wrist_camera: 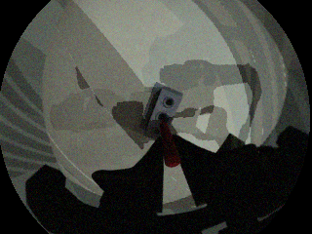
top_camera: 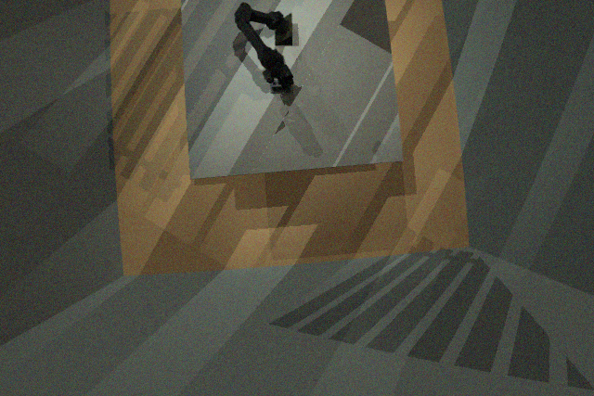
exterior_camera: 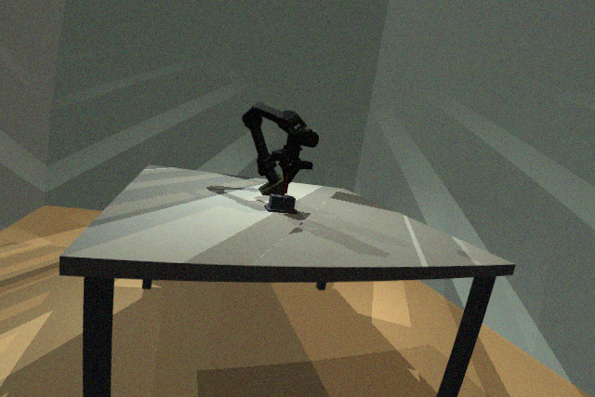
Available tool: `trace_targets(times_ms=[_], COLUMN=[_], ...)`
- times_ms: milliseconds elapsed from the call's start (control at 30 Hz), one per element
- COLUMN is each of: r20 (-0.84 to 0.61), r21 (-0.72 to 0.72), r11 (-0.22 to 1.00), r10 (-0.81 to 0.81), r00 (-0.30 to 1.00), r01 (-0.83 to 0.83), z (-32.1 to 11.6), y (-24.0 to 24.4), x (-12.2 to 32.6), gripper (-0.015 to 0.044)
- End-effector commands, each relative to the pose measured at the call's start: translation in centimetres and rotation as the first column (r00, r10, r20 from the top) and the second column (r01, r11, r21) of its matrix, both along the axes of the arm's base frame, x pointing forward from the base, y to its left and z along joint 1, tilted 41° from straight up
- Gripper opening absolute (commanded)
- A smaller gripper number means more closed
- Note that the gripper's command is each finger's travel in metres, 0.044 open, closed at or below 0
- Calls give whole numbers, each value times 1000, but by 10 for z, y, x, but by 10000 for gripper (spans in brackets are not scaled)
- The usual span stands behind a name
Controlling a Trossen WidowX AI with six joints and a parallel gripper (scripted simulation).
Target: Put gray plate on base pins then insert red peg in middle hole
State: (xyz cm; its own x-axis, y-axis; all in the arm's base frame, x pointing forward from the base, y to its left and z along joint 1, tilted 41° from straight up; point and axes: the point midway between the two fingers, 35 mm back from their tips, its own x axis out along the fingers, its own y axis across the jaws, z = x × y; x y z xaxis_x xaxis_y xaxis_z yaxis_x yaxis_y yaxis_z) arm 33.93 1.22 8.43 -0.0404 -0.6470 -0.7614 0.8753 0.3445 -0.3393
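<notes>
The gray plate lies on the base, flat as far as I can see. In the wrist view a ringed hole shows at the plate's far end; the near end is partly hidden. My gripper is shut on the red peg and stands just above the plate. The peg points down, its lower end over or at the middle hole; I cannot tell whether it has entered. In the top view the gripper and arm hide the plate and peg.
The arm's own mount stands close behind the base in the exterior view. The gray table carries hard-edged shadows and bright bands. Its front edge lies well in front of the base.
</notes>
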Motion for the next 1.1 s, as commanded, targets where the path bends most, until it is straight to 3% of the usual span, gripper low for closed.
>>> trace_targets(times_ms=[0, 1067], r20=[7, 8], r21=[-4, -4], r11=[1000, 1000], r10=[5, 5], r00=[1000, 1000], r01=[-5, -5], z=[8, 7], y=[-6, -5], x=[3, 6], gripper=[0, 0])
